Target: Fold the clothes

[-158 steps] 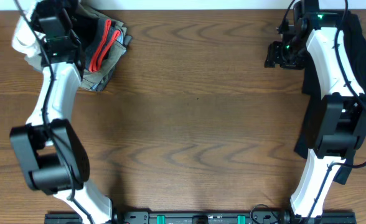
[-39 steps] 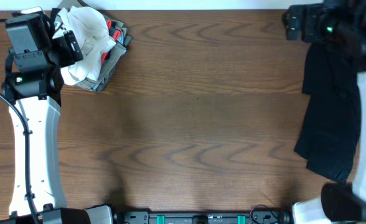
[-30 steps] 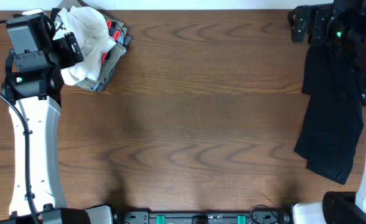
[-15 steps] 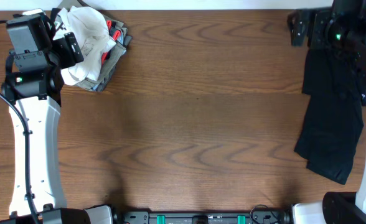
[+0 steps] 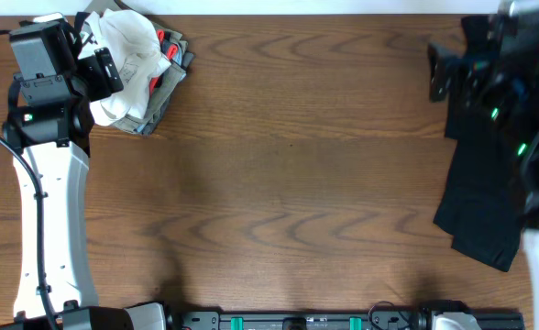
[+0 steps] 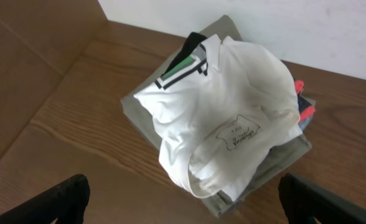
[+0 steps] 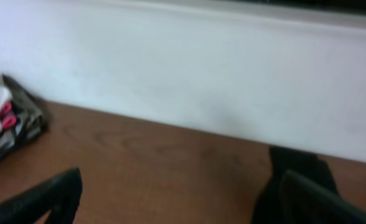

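White cotton lies crumpled in a heap just ahead of my left fingers (image 5: 104,71). It is a white shirt (image 6: 233,124) lying on top of a folded grey-green garment (image 6: 139,102), at the far left corner of the wooden surface (image 5: 288,183). The shirt carries a small printed outline (image 6: 238,135) with tiny lettering inside it, too small for me to read. A trim of green, black and white stripes (image 6: 182,70) shows at its far edge, and something red (image 6: 302,99) pokes out on the right of the heap.

My left arm (image 5: 45,211) runs straight along the left edge of the surface, with the wrist turned toward the heap. Its fingers are spread wide, hold nothing and are clear of the cloth.

My right arm (image 5: 526,119) is at the far right, blurred from above, over a long black garment (image 5: 485,183) that lies along the right edge. My right fingers (image 5: 442,75) are likewise spread wide with nothing between them.

The left wrist view shows the print and the stripes most clearly. From above the heap is mostly a white lump with red beside it. The right wrist view is soft and looks level at a white wall (image 7: 183,74). In it the heap is far off beyond the left tip, and the black garment is by the right tip.
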Tool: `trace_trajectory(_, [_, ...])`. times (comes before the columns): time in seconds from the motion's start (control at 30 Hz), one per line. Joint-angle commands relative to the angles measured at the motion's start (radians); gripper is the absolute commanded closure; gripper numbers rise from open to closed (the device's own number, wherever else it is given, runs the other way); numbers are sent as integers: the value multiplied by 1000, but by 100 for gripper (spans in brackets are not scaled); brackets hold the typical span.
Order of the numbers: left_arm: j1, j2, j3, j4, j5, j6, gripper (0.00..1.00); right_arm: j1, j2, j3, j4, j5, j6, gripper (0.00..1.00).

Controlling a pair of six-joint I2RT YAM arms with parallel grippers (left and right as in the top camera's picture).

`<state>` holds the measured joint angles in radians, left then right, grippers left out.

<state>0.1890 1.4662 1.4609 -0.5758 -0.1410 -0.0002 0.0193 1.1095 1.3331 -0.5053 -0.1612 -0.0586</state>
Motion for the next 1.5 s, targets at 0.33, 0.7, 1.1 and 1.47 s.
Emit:
trace_trajectory(0.33, [2, -3, 2, 0, -4, 2, 2, 8, -502, -886, 467, -30, -2, 1])
trace_trajectory(0.7, [2, -3, 2, 0, -4, 2, 2, 8, -863, -1236, 502, -30, -2, 1])
trace_trajectory(1.1, [2, -3, 2, 0, -4, 2, 2, 8, -1003, -1328, 443, 18, -3, 1])
trace_trajectory(1.47, [2, -3, 2, 0, -4, 3, 2, 8, -1106, -1328, 442, 27, -3, 1])
